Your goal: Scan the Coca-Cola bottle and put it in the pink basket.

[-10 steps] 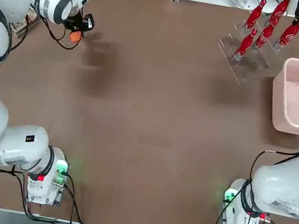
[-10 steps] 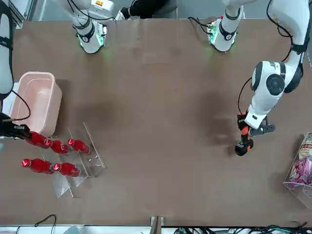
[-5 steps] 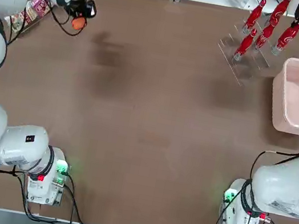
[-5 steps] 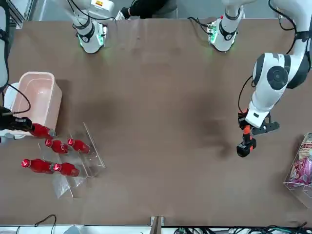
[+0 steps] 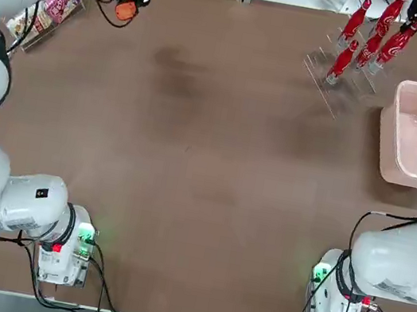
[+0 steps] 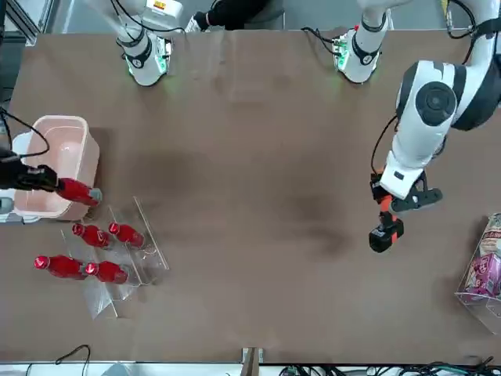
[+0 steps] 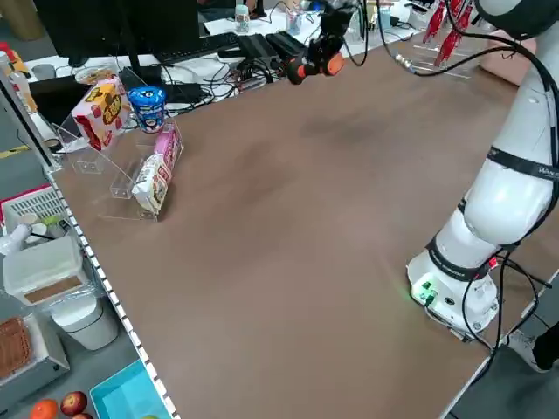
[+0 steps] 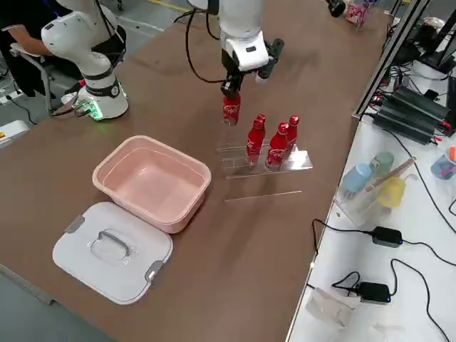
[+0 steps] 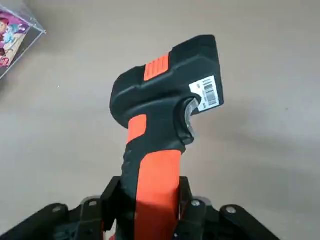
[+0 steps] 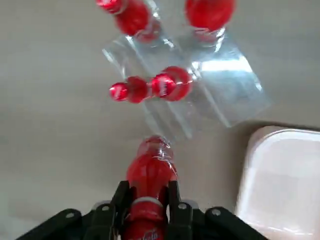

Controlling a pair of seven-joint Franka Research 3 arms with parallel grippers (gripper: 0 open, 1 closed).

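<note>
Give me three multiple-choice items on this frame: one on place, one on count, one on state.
1. Where is the white lid?
A. on the basket
B. flat on the table beside the basket
C. under the rack

2. How many bottles stand in the clear rack?
A. two
B. four
C. six

3. What is the right tool doing?
A. hanging open
B. shut on a scanner
C. shut on a bottle

Key: 1 B, the lid lies on the table next to the open basket. 2 B, four bottles stand in the rack in the front view, and a fifth bottle is lifted clear of it. 3 C, the right tool clamps that bottle, while the left tool holds the scanner over the left half of the table.
</note>
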